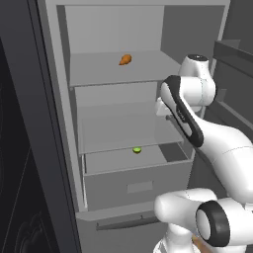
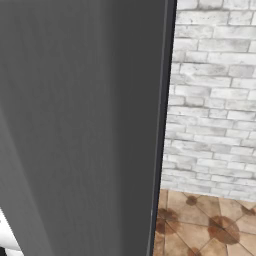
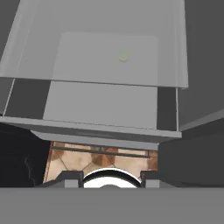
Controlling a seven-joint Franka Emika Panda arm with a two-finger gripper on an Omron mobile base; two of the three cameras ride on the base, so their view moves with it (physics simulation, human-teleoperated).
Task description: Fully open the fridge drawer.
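The fridge drawer [image 1: 137, 185] is sitting low in the fridge [image 1: 59, 108], already pulled partly out, probably for more pulling. I cannot tell how the jaws are standing.

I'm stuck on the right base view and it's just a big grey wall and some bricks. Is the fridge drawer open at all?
Observer: Yes. In the left base view the fridge drawer sticks out of the fridge, so you can see inside it.
Operator: Is anything in it?
Observer: One small green round thing lies on the drawer's floor.
Operator: Any other food in there?
Observer: A small orange thing lies on the upper shelf.
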